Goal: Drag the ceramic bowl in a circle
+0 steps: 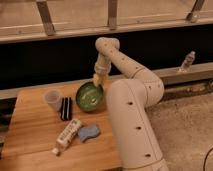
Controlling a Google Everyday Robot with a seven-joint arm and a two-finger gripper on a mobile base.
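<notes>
The ceramic bowl (90, 96) is glossy green with a darker rim and sits on the wooden table (35, 145) near its back edge. My gripper (98, 80) points down at the bowl's far right rim and is open above it. The white arm (127, 100) rises from the lower right and bends over the table, hiding the table's right side.
A small translucent cup (52, 99) stands left of the bowl, with a black flat object (66, 108) beside it. A white tube (67, 135) and a blue sponge (89, 132) lie nearer the front. A bottle (187, 61) stands on the ledge at the right.
</notes>
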